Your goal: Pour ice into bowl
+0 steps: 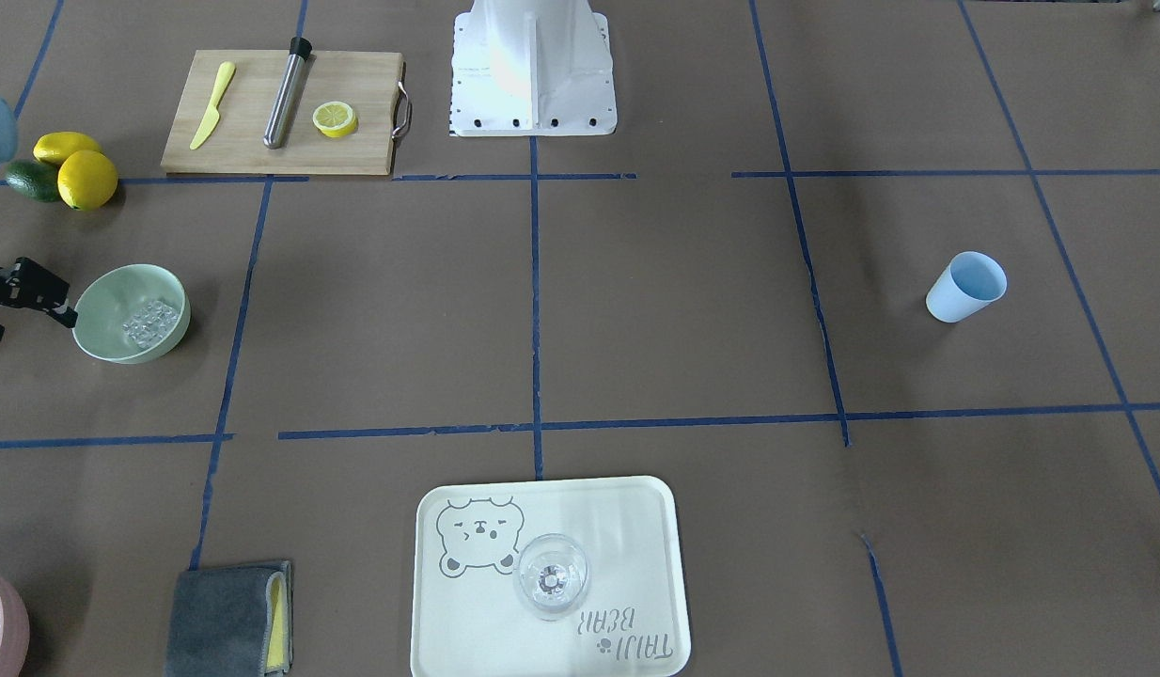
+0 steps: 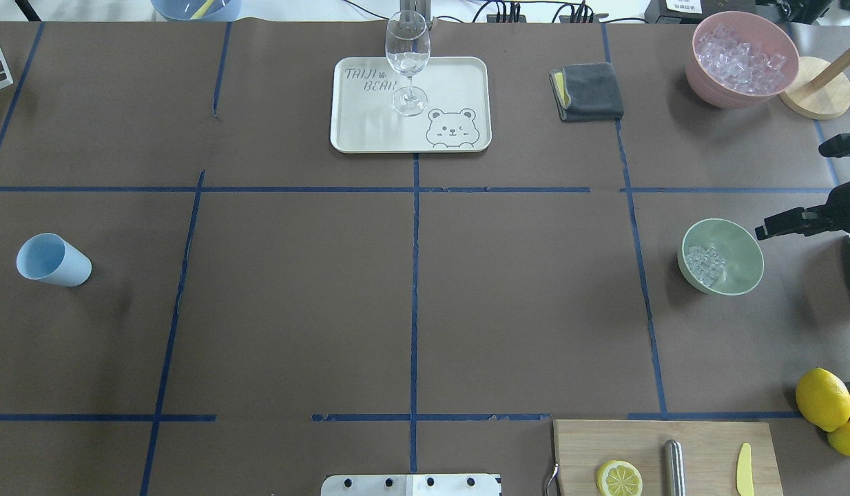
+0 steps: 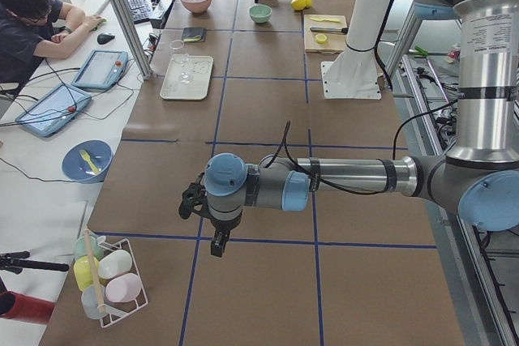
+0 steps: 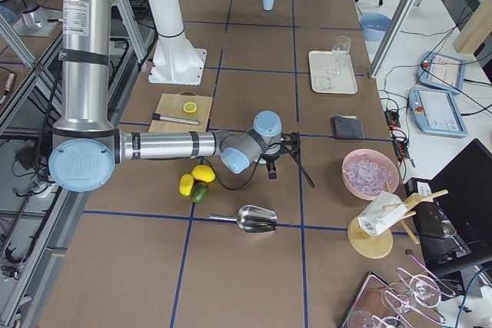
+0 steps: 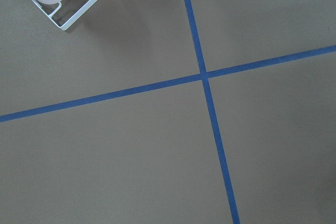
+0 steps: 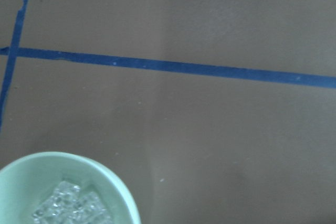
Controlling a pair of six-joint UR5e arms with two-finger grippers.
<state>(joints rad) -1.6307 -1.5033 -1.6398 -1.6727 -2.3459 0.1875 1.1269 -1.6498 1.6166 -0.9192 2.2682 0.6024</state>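
Brown table [image 2: 294, 310] bears bowl [image 2: 740, 249] holding ice [image 2: 704, 265].

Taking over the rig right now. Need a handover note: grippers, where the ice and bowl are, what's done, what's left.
Right gripper: open, empty, beside the green bowl, not touching it.
Left gripper: over bare table at the far end from the bowl. It is open.
Ice: a small heap inside the bowl. More cubes sit in the pink tub. The metal scoop lies on the table.
Done: ice is in the bowl.
Left: probably only pulling the right arm clear. Add more only if a fuller bowl is wanted.
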